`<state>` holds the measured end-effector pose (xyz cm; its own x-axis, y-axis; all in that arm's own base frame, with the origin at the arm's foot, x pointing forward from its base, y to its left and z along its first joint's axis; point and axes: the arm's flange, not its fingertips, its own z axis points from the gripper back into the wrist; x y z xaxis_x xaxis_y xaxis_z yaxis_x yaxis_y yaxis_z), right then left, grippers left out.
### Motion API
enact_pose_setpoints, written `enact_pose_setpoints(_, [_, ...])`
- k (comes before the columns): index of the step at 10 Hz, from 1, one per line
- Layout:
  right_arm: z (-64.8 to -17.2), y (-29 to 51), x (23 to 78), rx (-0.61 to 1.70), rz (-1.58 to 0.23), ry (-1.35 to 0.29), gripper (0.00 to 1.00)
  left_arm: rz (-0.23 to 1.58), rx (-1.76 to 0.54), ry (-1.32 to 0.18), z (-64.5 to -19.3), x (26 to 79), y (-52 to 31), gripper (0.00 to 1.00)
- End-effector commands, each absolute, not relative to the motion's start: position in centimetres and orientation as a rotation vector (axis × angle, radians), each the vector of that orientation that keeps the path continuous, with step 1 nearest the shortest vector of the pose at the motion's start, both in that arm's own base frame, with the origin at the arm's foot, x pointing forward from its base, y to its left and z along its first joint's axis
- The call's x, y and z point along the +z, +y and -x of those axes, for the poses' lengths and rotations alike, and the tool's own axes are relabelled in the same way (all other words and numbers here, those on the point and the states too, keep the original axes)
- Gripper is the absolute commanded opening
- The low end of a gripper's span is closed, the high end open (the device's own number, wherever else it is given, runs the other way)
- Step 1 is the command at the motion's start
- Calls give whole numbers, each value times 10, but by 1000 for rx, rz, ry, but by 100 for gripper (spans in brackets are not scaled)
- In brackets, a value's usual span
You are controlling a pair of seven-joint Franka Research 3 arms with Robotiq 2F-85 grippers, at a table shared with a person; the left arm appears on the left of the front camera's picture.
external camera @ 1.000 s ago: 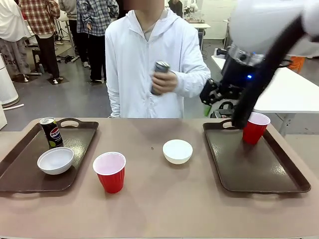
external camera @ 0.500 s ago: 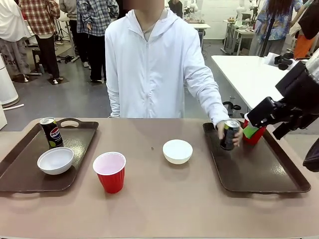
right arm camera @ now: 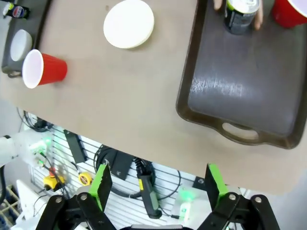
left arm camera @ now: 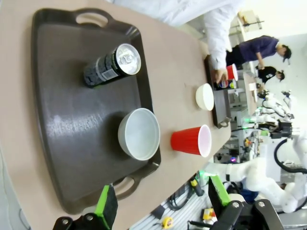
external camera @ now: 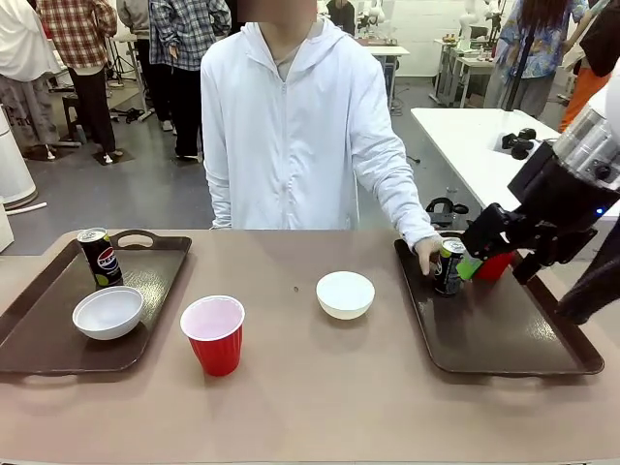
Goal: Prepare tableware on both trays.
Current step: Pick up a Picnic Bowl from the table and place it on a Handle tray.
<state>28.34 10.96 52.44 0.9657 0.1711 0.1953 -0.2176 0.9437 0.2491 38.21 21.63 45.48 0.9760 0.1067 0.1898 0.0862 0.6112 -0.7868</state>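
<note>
The left tray (external camera: 39, 341) holds a dark can (external camera: 100, 258) and a white bowl (external camera: 108, 312). A red cup (external camera: 214, 334) and a second white bowl (external camera: 345, 294) stand on the bare table between the trays. On the right tray (external camera: 504, 334), a person's hand (external camera: 426, 254) grips a second can (external camera: 448, 267) at the far left corner, with a red cup (external camera: 496, 266) just beside it. My right gripper (external camera: 499, 254) hovers open well short of that far end. In its own view the right gripper (right arm camera: 158, 184) is empty, high above the table edge. My left gripper (left arm camera: 161, 201) is open and empty, off the near side of the left tray (left arm camera: 57, 120).
The person in a white jacket (external camera: 291, 126) stands at the far edge of the table, reaching over the right tray. A white table (external camera: 484, 145) stands behind on the right. The near half of the right tray (right arm camera: 240, 96) is bare.
The person brought the can from chest height down onto the right tray and still holds it. My right arm swung away, and its gripper now sits lower, nearer the can.
</note>
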Motion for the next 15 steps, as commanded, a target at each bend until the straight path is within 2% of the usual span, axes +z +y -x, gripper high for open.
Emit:
enact_pose_setpoints(1, [-330,139,543,165,-286,-142,100,924,29,-229,-382,458,217,100])
enact_pose_setpoints(3, [-392,174,548,68,-255,-64,100,924,29,-229,-382,458,217,100])
enact_pose_setpoints(5, [-451,208,531,4,-241,9,100,924,29,-229,-382,458,217,100])
enact_pose_setpoints(7, [-482,227,509,-55,-251,-3,100,924,29,-229,-382,458,217,100])
enact_pose_setpoints(13, [-483,224,502,-21,-272,18,100,924,29,-229,-382,458,217,100])
enact_pose_setpoints(15, [-489,259,467,-50,-196,-24,100,924,29,-229,-382,458,217,100])
